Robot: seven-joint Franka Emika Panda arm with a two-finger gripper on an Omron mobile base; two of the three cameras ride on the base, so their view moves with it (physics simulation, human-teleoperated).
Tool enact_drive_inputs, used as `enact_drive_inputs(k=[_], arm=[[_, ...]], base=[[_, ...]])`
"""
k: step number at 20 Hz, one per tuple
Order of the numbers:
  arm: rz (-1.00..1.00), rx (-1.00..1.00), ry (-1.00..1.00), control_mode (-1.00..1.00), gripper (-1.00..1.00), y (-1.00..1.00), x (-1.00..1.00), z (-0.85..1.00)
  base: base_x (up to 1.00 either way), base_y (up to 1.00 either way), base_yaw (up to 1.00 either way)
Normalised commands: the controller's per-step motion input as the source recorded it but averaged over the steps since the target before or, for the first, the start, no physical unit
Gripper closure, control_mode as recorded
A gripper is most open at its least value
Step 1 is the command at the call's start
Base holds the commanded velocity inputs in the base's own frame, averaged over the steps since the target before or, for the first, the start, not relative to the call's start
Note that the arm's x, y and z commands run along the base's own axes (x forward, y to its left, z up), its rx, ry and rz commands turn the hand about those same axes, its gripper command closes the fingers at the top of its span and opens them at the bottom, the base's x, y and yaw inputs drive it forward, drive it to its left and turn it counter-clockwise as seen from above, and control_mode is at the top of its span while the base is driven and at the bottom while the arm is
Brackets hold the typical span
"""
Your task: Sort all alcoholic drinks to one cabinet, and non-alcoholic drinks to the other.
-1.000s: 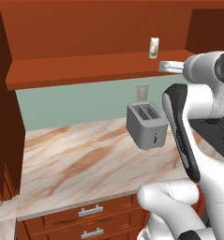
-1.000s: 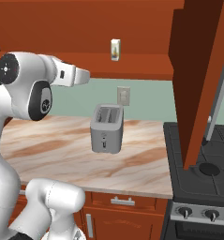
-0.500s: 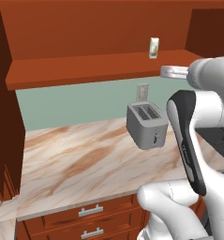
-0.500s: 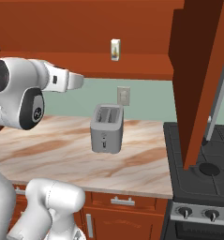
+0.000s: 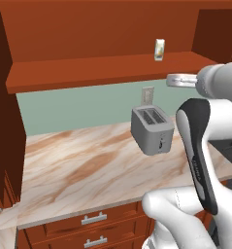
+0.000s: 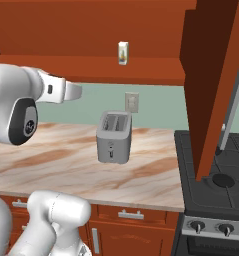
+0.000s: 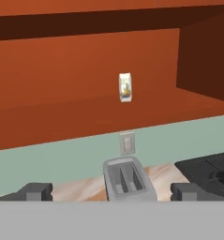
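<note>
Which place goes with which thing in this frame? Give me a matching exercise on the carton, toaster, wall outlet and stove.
Things:
1. carton
2. toaster
3. wall outlet
4. stove

Places:
A. on the marble counter
B. on the green wall behind the toaster
C. on the cabinet shelf
D. to the right of the counter, under the open cabinet door

Pairs: 1-C, 2-A, 3-B, 4-D

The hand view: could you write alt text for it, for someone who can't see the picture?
A small cream-white carton stands upright, alone, on the shelf of an open red-brown wooden cabinet, seen from the robot's hand. Below it a grey toaster sits on the marble counter under a wall outlet. The two dark fingers stand wide apart, holding nothing.
</note>
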Motion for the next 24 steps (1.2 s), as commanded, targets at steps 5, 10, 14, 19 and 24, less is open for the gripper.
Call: enact_drive_inputs(k=[5, 10, 14, 19, 24], arm=[[0.00, 0.00, 0.06, -1.00, -1.00, 0.10, -0.14, -0.01], [-0.01, 0.00, 0.07, -1.00, -1.00, 0.09, -0.16, -0.02], [-0.01, 0.00, 0.05, 1.00, -1.00, 0.03, -0.08, -0.01], [0.00, 0.00, 0.00, 1.00, -1.00, 0.00, 0.00, 0.00], [0.00, 0.00, 0.00, 1.00, -1.00, 0.00, 0.00, 0.00]], base=[[0.00, 0.00, 0.00], [0.00, 0.00, 0.00], [-0.07, 0.00, 0.00], [-0.14, 0.00, 0.00], [-0.33, -0.07, 0.00]])
